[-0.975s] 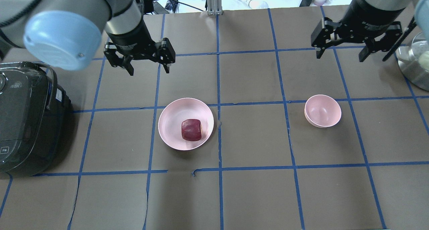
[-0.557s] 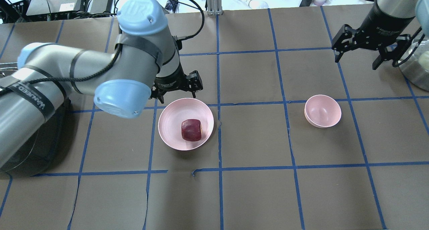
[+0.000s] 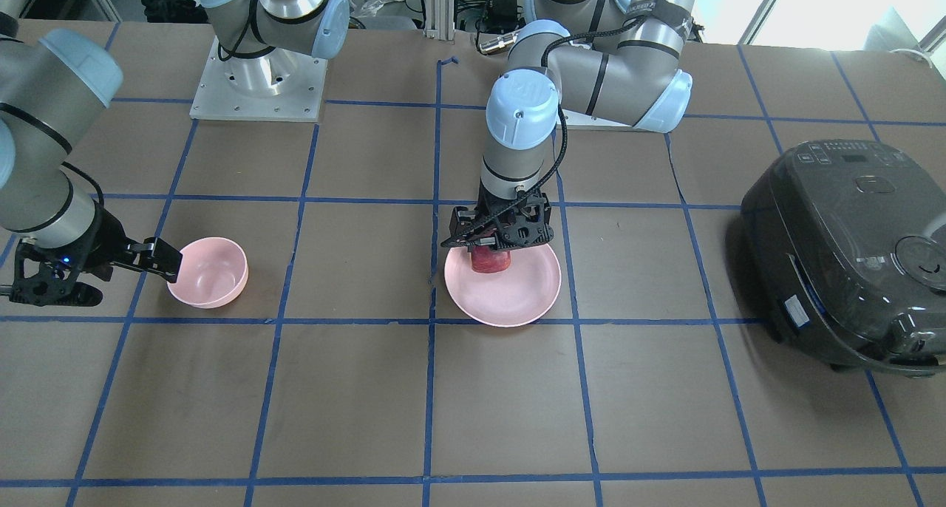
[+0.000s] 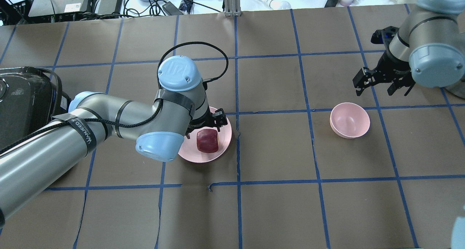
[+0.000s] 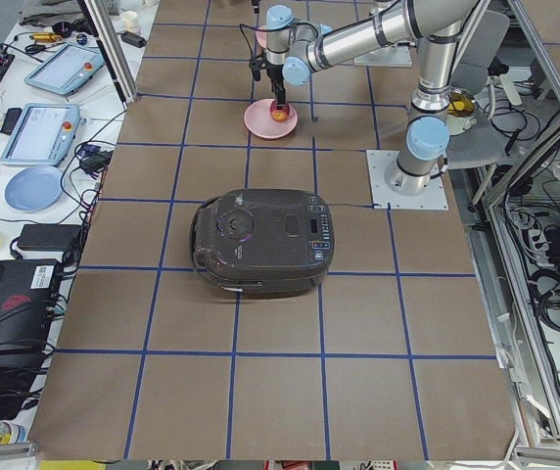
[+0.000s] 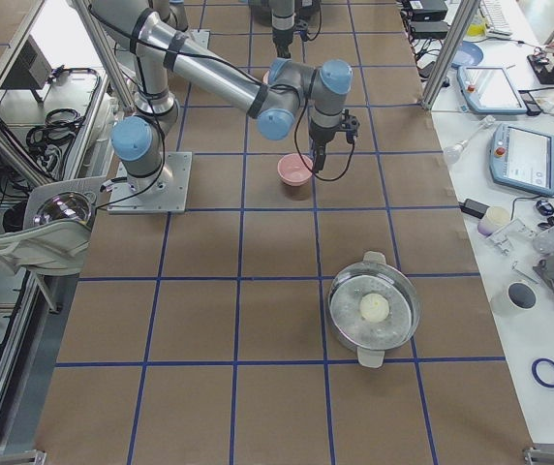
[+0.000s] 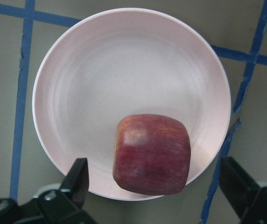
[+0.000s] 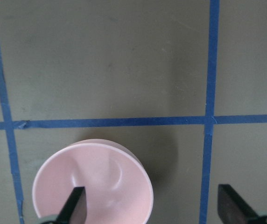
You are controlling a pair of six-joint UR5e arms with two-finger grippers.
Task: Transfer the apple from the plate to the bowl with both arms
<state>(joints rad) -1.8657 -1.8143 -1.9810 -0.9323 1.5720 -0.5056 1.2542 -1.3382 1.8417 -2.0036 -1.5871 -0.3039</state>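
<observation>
The dark red apple (image 4: 207,141) lies on the pale pink plate (image 4: 203,159), near its middle; it also shows in the left wrist view (image 7: 152,154). My left gripper (image 4: 204,127) is open and low over the apple, with one finger (image 7: 80,175) on each side, not closed on it. The small pink bowl (image 4: 350,120) stands empty to the right. My right gripper (image 4: 376,89) is open and empty, hovering just beyond the bowl's far side. The right wrist view shows the bowl (image 8: 94,186) below the fingers.
A black rice cooker (image 4: 25,125) stands at the table's left end. A metal pot (image 6: 374,305) holding a white ball sits at the right end. Blue tape lines cross the brown table (image 4: 276,205).
My left arm has swung in from the far left and come down over the apple on the plate. My right gripper has moved nearer and lower, toward the bowl. Both stayed open.
</observation>
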